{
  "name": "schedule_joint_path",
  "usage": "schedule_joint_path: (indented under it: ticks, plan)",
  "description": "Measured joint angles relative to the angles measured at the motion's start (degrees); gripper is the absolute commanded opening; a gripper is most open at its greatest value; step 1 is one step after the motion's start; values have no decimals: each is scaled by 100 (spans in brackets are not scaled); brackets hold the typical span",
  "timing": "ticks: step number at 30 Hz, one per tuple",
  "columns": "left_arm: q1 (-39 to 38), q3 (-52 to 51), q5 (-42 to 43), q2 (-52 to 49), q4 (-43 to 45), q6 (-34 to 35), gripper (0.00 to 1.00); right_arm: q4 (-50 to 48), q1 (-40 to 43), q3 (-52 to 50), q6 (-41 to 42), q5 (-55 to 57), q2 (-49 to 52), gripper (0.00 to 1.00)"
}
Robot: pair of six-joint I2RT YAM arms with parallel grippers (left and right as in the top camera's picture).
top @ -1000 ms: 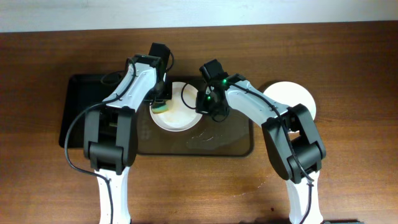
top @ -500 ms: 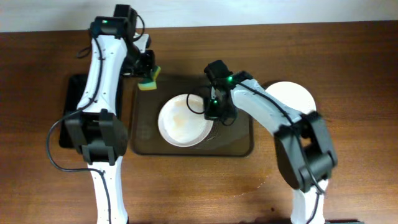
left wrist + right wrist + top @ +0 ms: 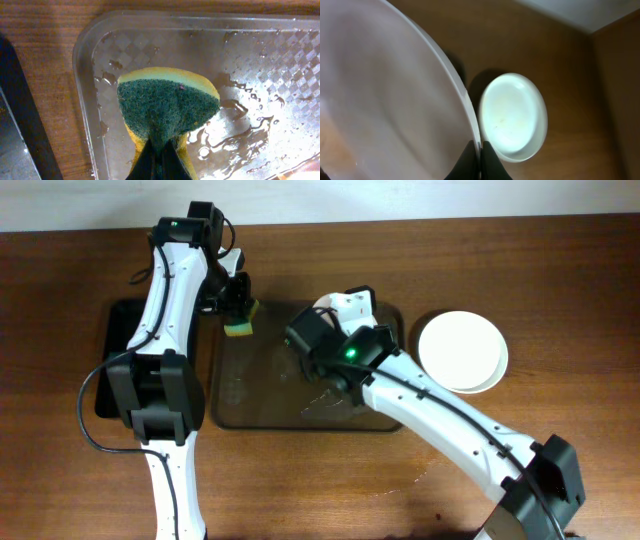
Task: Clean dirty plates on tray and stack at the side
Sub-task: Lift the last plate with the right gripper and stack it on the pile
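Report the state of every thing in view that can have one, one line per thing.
Large dark brown rectangular tray: wet, no plate seen lying on it.
Yellow-and-green sponge: pinched in the left end effector, above the tray's corner.
White round held plate: gripped at its rim by the right end effector, lifted, tilted.
White round side plates: resting on the wooden table, seemingly stacked.
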State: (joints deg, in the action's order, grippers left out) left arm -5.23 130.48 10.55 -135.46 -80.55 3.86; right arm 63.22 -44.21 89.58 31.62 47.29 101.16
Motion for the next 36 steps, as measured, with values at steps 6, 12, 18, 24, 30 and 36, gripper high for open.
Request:
schedule_joint_path:
  ticks: [6, 12, 18, 24, 30, 36]
  plan:
    - [0, 0, 0, 0, 50, 0, 1, 46, -717, 0, 179, 1956, 0, 4]
    - [0, 0, 0, 0, 90, 0, 1, 46, -911, 0, 225, 3095, 0, 4]
    - [0, 0, 0, 0, 87, 0, 1, 44, -909, 0, 238, 3152, 0, 4]
    - [0, 0, 0, 2, 90, 0, 1, 20, -234, 0, 234, 284, -7, 4]
    - [0, -7, -2, 0, 87, 0, 1, -223, 1989, 0, -669, -3008, -4, 4]
    - [0, -11, 0, 0, 90, 0, 1, -192, 4433, -13, -1128, -4105, -4, 4]
